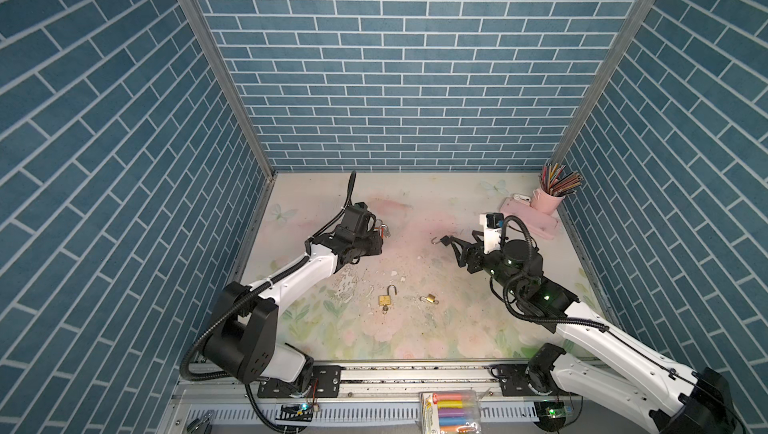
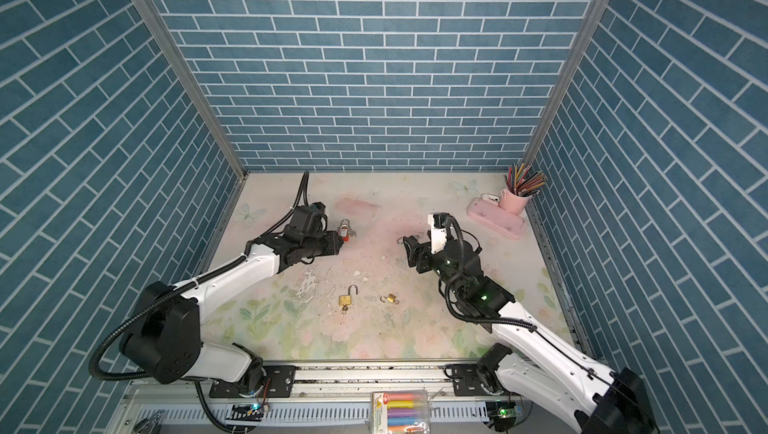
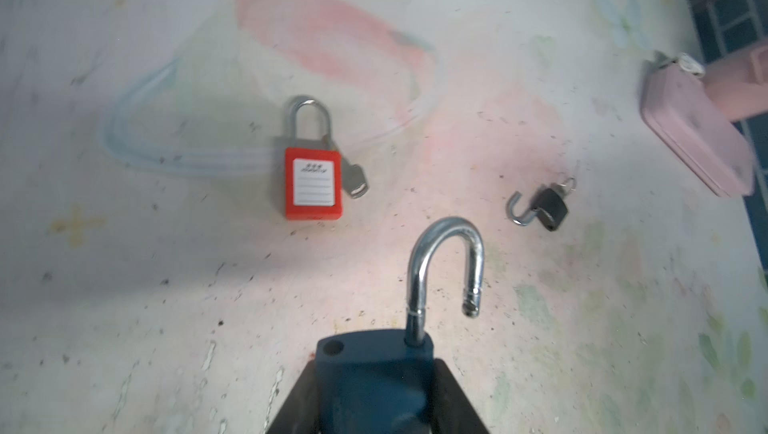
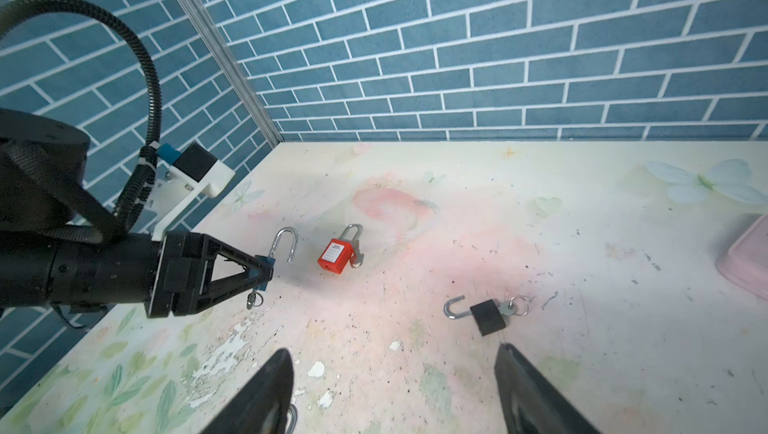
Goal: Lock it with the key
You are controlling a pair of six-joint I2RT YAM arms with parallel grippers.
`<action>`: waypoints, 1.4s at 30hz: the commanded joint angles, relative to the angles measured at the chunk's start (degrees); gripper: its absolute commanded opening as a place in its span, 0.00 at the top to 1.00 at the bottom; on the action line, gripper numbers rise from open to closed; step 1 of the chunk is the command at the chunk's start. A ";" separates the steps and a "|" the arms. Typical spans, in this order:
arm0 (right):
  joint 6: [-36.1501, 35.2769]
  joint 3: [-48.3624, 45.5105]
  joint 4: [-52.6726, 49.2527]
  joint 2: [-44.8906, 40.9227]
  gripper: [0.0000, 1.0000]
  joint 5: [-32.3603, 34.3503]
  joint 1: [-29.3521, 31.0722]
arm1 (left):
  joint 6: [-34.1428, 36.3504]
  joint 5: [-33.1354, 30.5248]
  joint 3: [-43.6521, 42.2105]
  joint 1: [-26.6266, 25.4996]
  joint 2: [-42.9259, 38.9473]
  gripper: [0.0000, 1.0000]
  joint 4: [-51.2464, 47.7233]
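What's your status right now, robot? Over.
Left gripper shut on blue padlock, shackle open, key dangling below. Right gripper open, empty. Nothing between them; black padlock lies by the right.

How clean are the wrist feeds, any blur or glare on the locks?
Left wrist view: soft, red padlock label unreadable, glare on the blue padlock shackle. Right wrist view: crisp, only the right tool near the lens blurs.

Robot lab booth, brick-print walls (image 1: 407, 78), floral tabletop (image 1: 415, 330), mounting rail (image 1: 415, 374)
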 commanded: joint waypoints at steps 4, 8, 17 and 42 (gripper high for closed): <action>-0.06 6.14 -12.61 -2.48 0.22 -14.61 -2.83 | 24.22 10.37 1.82 -3.07 -4.12 0.96 3.75; -0.36 6.70 -14.51 -3.78 0.22 -23.38 -2.94 | 32.58 16.21 2.14 -4.89 -5.82 0.95 5.08; -0.68 6.31 -15.35 -3.75 0.22 -34.84 -2.96 | 50.62 25.28 -5.14 -7.53 -13.05 0.95 16.14; -2.57 10.29 -9.17 7.45 0.22 -34.65 -2.95 | 56.77 31.39 -2.24 -9.14 -13.06 0.96 13.06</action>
